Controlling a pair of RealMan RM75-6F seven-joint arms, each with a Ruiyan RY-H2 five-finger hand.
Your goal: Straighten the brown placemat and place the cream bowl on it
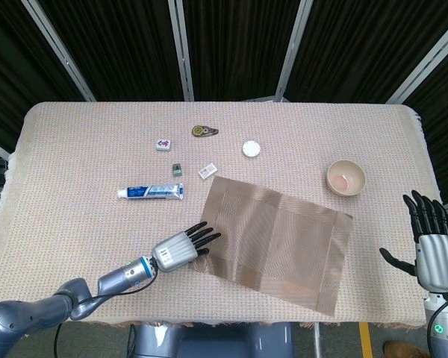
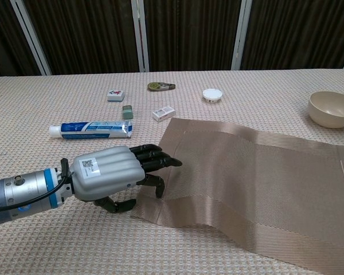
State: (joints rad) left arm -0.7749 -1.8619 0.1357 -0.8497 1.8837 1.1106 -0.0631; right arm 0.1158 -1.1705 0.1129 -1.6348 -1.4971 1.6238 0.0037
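Observation:
The brown placemat [image 1: 284, 239] [image 2: 264, 177] lies askew on the tablecloth, its right end nearer me than its left, and it is rippled near its front left corner. My left hand [image 1: 181, 250] [image 2: 112, 175] lies palm down at that corner. Its dark fingers [image 2: 157, 160] are stretched out on the mat's left edge, and the thumb sits on the cloth beside the corner. The cream bowl [image 1: 346, 177] [image 2: 331, 109] stands upright on the cloth just past the mat's far right corner. My right hand [image 1: 435, 250] hovers off the table's right edge, fingers spread and holding nothing.
A toothpaste tube [image 1: 151, 192] [image 2: 90, 129] lies left of the mat. Behind it are a small green eraser [image 1: 177, 168], a small white box [image 1: 207, 171], a mahjong tile [image 1: 163, 144], a tape measure [image 1: 204, 131] and a white cap [image 1: 251, 148].

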